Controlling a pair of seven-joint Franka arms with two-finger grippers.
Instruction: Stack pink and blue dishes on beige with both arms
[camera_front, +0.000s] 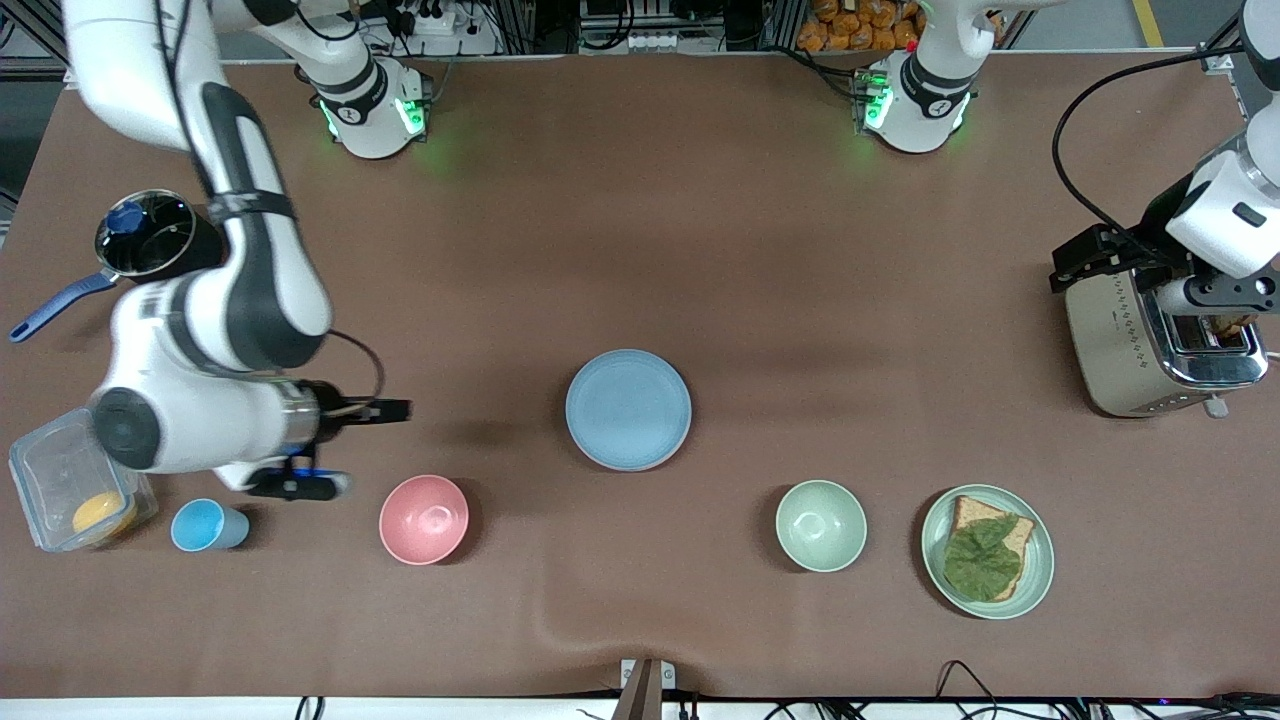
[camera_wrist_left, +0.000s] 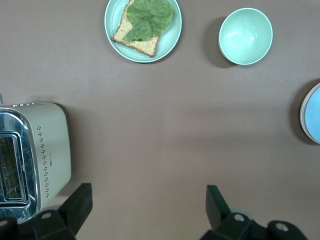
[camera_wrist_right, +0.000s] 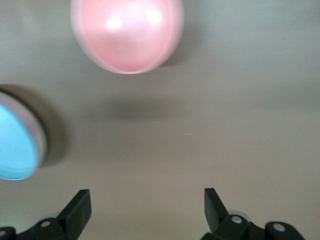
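The light blue plate (camera_front: 628, 408) lies at the middle of the table, on top of a stack. In the right wrist view the blue plate (camera_wrist_right: 15, 140) has a thin pink edge (camera_wrist_right: 43, 142) under it; in the left wrist view the blue plate (camera_wrist_left: 315, 114) has a pale beige rim (camera_wrist_left: 303, 114) below it. The pink and beige plates are otherwise hidden. My right gripper (camera_front: 385, 410) hangs open and empty over bare table, between the stack and the right arm's end. My left gripper (camera_front: 1078, 262) is open and empty beside the toaster.
A deep pink bowl (camera_front: 423, 518) and a small blue cup (camera_front: 205, 525) sit near the front edge by a clear food box (camera_front: 70, 490). A pot (camera_front: 145, 235) stands farther back. A green bowl (camera_front: 821, 525), a green plate with bread and lettuce (camera_front: 987, 550) and a toaster (camera_front: 1150, 345) are at the left arm's end.
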